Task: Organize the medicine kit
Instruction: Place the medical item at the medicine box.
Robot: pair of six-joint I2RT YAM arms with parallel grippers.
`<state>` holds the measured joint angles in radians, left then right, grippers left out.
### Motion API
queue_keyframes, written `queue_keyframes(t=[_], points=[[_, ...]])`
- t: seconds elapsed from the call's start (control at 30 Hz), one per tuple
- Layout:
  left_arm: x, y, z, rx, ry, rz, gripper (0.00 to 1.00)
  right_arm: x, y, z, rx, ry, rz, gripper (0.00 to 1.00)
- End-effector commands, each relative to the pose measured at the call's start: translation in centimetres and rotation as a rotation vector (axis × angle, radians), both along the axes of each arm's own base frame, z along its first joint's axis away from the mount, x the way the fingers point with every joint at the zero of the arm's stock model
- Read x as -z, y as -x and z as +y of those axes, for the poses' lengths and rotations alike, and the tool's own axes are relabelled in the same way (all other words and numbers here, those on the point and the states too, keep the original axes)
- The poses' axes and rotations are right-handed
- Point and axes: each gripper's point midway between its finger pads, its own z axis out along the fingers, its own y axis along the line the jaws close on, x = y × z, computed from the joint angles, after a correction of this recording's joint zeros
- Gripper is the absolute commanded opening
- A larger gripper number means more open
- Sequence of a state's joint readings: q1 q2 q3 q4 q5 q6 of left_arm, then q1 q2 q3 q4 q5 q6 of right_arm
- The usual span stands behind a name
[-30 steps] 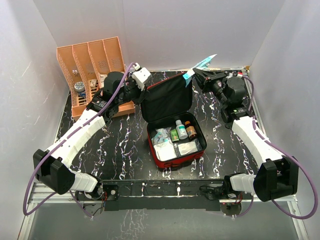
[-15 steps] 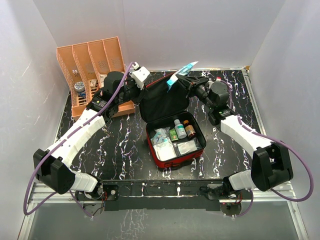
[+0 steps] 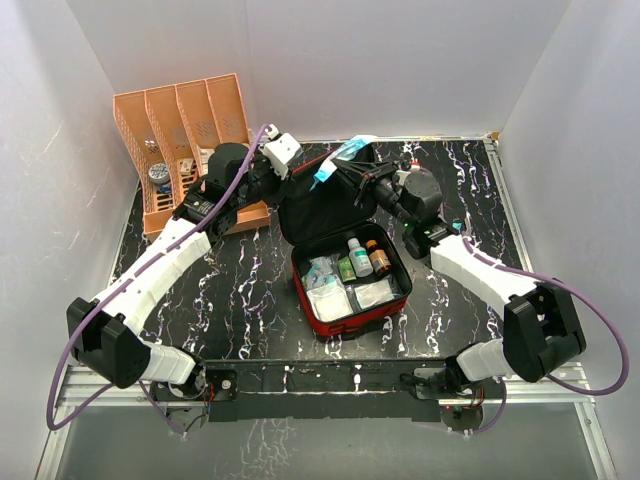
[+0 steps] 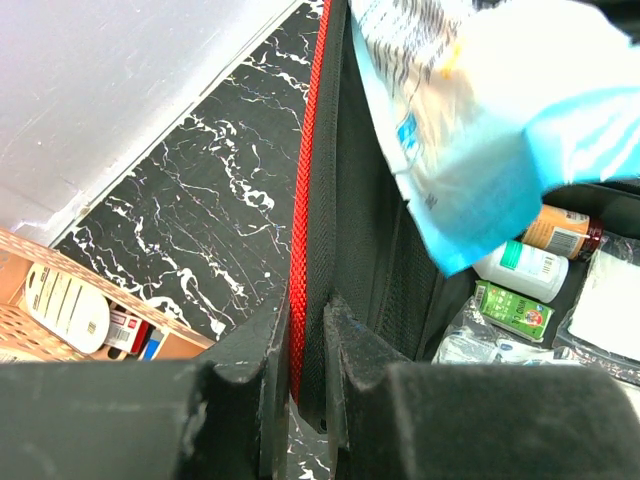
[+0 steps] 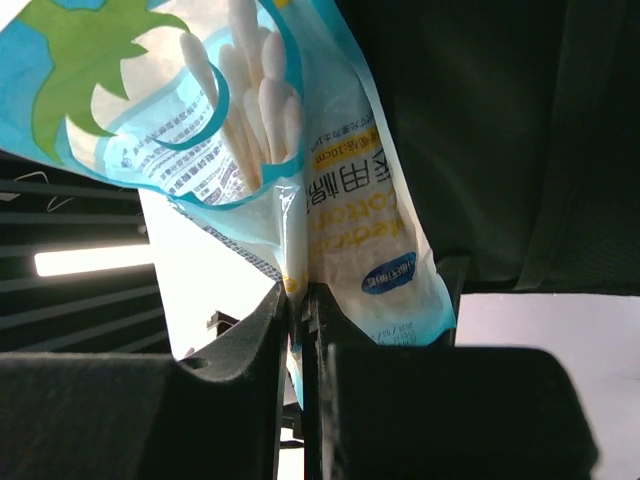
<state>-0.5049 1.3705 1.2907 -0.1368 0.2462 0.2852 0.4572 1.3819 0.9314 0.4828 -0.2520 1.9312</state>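
The red medicine kit lies open mid-table, its black-lined lid propped up. Its tray holds small bottles and white packets. My left gripper is shut on the lid's red edge and holds it upright. My right gripper is shut on a blue-and-white packet of cotton swabs and holds it in the air in front of the lid's upper edge. The packet fills the right wrist view and shows in the left wrist view.
An orange slotted rack with a few small items stands at the back left, close behind my left arm. White walls close the table on three sides.
My right gripper has carried the cotton swab packet leftward, from the back right of the case to the lid's upper edge. The left gripper has stayed on the lid.
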Motion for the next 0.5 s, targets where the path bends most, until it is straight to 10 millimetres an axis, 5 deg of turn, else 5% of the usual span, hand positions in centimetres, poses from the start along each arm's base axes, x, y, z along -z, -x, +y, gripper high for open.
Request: queue_keyframes(t=[0.0,0.47], points=[[-1.5,-1.1,-0.1,-0.003,0.004,-0.063,0.0,-0.7,1.3,0.9,-0.014,-0.059,-0.007,0.0],[-1.3,-0.5,-0.1,0.013,-0.001,-0.054,0.0,1.7,2.7,2.6,-0.028,-0.084,0.086,0.0]])
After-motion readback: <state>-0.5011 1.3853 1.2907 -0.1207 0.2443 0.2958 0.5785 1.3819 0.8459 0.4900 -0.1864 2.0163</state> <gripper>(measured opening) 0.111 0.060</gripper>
